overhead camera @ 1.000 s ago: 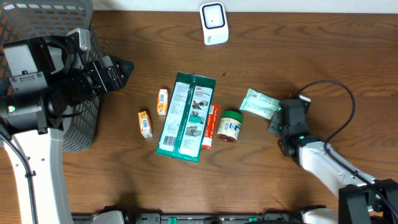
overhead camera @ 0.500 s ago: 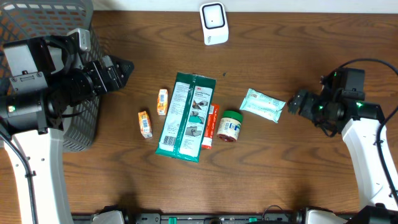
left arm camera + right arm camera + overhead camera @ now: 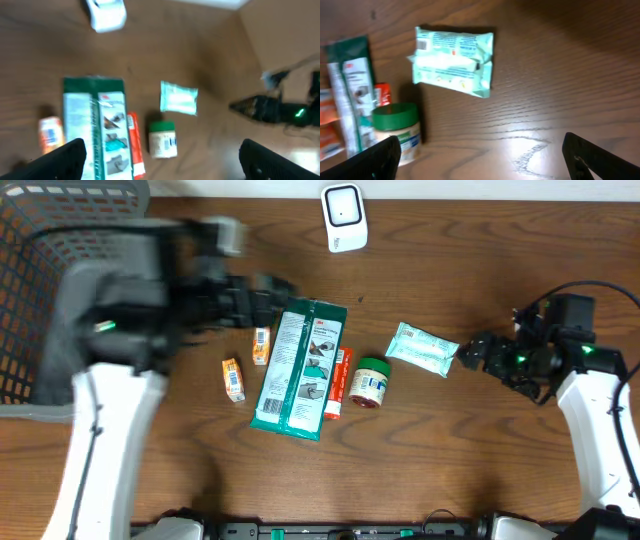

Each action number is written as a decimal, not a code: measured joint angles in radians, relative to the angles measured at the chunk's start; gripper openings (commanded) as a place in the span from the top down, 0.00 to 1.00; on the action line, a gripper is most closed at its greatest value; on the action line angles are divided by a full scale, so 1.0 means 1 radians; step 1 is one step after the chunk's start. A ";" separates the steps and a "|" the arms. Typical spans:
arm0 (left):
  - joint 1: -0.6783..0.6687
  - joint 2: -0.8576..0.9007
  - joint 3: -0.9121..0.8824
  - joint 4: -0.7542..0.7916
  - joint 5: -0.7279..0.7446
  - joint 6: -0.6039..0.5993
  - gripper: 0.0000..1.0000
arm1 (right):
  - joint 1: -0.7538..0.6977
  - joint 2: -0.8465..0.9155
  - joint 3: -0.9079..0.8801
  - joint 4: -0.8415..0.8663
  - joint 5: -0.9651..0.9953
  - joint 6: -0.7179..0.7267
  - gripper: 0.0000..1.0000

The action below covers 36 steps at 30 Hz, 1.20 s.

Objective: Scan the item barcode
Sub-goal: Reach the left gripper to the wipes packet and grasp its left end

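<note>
Jaws apart and empty, the right gripper (image 3: 468, 353) is hovering just beside the pale green wipes packet (image 3: 423, 348), the left gripper (image 3: 268, 286) well apart from it.

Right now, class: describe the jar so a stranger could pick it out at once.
Find the big green pack at centre. Just right of it, past a thin red packet, lies the jar. It is the only round thing, green-lidded with a pale label; its neighbours are flat.
</note>
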<state>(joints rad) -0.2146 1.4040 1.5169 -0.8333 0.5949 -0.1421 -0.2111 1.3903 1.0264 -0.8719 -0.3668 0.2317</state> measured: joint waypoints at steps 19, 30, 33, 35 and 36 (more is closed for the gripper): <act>-0.353 0.548 0.270 0.252 -0.166 -0.028 0.92 | -0.216 0.000 -0.140 0.154 -0.241 -0.107 0.20; -0.469 0.767 0.270 0.381 -0.247 -0.057 0.93 | -0.214 0.002 -0.483 0.528 -0.250 -0.004 0.16; -0.486 0.786 0.270 0.385 -0.305 -0.060 0.93 | -0.196 0.002 -0.520 0.559 -0.249 0.010 0.16; -0.489 0.797 0.270 0.386 -0.335 -0.061 0.93 | -0.172 0.002 -0.529 0.568 -0.251 0.016 0.16; -0.489 0.801 0.270 0.386 -0.345 -0.061 0.93 | -0.162 0.002 -0.530 0.574 -0.253 0.018 0.16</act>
<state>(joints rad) -0.7036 2.2055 1.7874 -0.4473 0.2501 -0.2031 -0.3729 1.3918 0.4961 -0.2977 -0.6197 0.2501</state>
